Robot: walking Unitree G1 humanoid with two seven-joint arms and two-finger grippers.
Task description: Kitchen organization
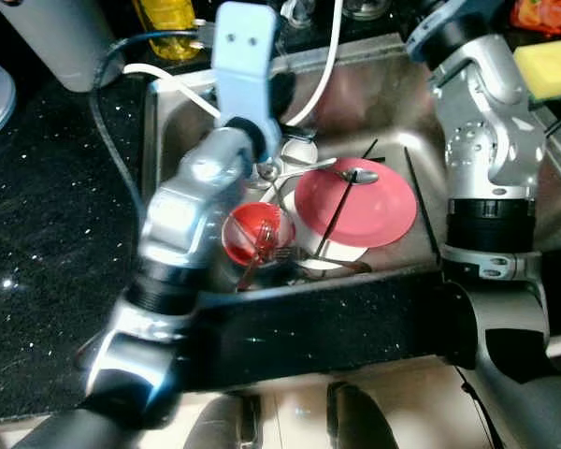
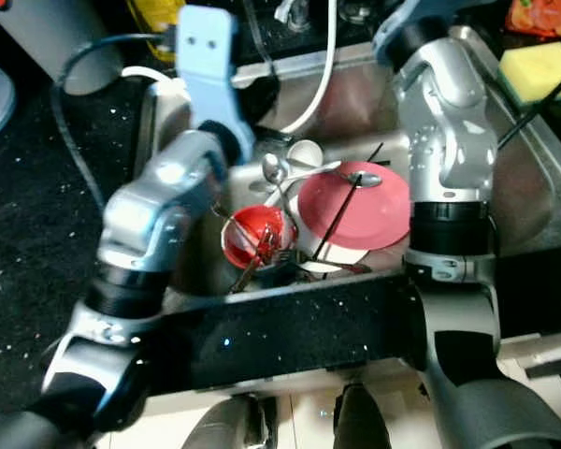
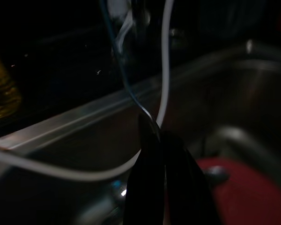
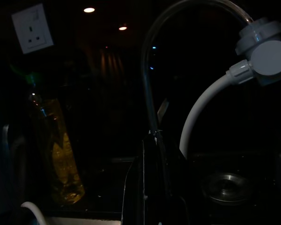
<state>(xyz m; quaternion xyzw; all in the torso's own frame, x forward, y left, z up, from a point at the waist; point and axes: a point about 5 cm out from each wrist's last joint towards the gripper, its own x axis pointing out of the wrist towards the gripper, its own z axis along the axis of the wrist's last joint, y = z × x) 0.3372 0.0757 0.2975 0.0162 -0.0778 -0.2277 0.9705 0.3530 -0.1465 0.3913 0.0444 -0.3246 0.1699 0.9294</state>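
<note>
A steel sink (image 1: 374,89) holds a red plate (image 1: 369,208) with a spoon (image 1: 358,175) and black chopsticks (image 1: 341,210) lying across it. Beside it sits a red bowl (image 1: 252,232) with a fork (image 1: 262,245) in it, and a white cup (image 1: 299,150) stands behind. My left arm reaches over the sink's left part, its blue wrist mount (image 1: 246,65) covering the fingers from above. In the left wrist view my left gripper (image 3: 155,132) is shut on a thin metal utensil, above the sink's back wall. My right gripper (image 4: 152,137) is shut and points at the faucet (image 4: 152,70).
A white cable (image 1: 332,47) hangs over the sink's back edge. A yellow sponge (image 1: 550,67) lies right of the sink and a yellow bottle (image 1: 164,19) stands behind it. Black counter (image 1: 47,234) spreads to the left. A white hose (image 4: 201,108) joins the faucet.
</note>
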